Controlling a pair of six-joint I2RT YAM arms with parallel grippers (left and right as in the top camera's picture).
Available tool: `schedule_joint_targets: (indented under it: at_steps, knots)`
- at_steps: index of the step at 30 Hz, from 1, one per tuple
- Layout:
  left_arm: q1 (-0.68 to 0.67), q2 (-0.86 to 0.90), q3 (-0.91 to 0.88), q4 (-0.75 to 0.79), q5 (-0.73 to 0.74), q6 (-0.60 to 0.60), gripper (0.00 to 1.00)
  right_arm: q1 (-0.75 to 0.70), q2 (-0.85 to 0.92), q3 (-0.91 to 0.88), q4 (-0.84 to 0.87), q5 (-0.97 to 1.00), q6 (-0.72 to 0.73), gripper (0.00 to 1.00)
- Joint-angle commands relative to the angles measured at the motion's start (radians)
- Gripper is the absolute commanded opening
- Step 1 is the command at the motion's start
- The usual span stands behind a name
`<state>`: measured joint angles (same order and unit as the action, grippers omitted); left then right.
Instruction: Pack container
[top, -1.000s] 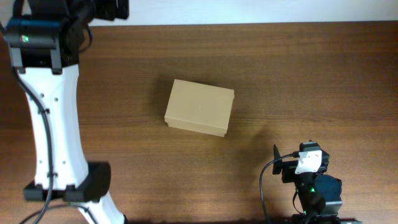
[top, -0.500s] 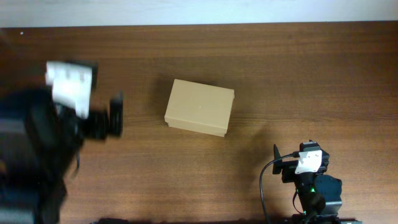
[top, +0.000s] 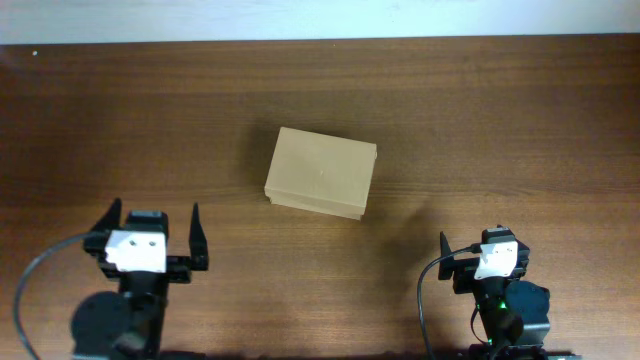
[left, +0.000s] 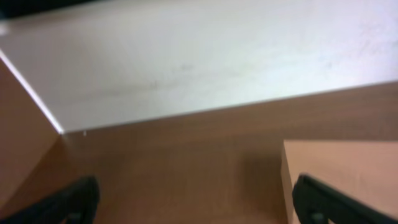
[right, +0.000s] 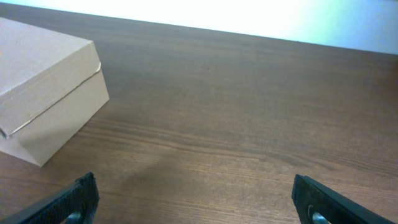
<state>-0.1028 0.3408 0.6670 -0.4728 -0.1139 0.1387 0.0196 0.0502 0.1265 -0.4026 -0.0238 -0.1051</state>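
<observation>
The container (top: 321, 172) is a plain tan cardboard box with its flap lid shut, lying on the brown wooden table near the middle. My left gripper (top: 155, 222) is open and empty at the near left, well short of the box. The left wrist view shows the box's corner (left: 348, 177) at the lower right, just beyond the open fingers (left: 196, 208). My right gripper (top: 485, 242) is at the near right. Its wrist view shows open, empty fingers (right: 196, 202) over bare wood, with the box (right: 43, 106) to the far left. No pens show in any view.
The table's far edge (top: 320, 40) meets a white surface (left: 186, 56) behind it. A black cable (top: 425, 300) loops beside the right arm's base. Bare wood (right: 249, 124) lies around the box on all sides.
The left arm has swung from the far left corner back to the near left, with its gripper open. The box and the right arm have not moved.
</observation>
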Motion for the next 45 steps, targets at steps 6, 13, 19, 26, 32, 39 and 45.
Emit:
schedule_joint_targets:
  at_steps: [6,13,19,26,32,39,45]
  knots:
    - [0.002,-0.160,-0.325,0.211,-0.002,0.013,1.00,-0.009,-0.009,-0.009,0.003,-0.001,0.009,0.99]
    - [-0.019,-0.228,-0.516,0.410,0.005,0.013,1.00,-0.009,-0.009,-0.009,0.003,-0.001,0.009,0.99]
    - [-0.035,-0.262,-0.611,0.439,0.005,0.013,1.00,-0.009,-0.009,-0.009,0.003,-0.001,0.009,0.99]
    - [-0.035,-0.265,-0.658,0.435,0.005,0.013,1.00,-0.009,-0.009,-0.009,0.003,-0.001,0.009,0.99]
    - [-0.035,-0.265,-0.658,0.405,0.004,0.013,1.00,-0.009,-0.009,-0.009,0.003,-0.001,0.009,0.99]
    - [-0.035,-0.265,-0.658,0.405,0.004,0.013,1.00,-0.009,-0.009,-0.009,0.003,-0.001,0.009,0.99]
    - [-0.035,-0.265,-0.658,0.405,0.004,0.013,1.00,-0.009,-0.009,-0.009,0.003,-0.001,0.009,0.99]
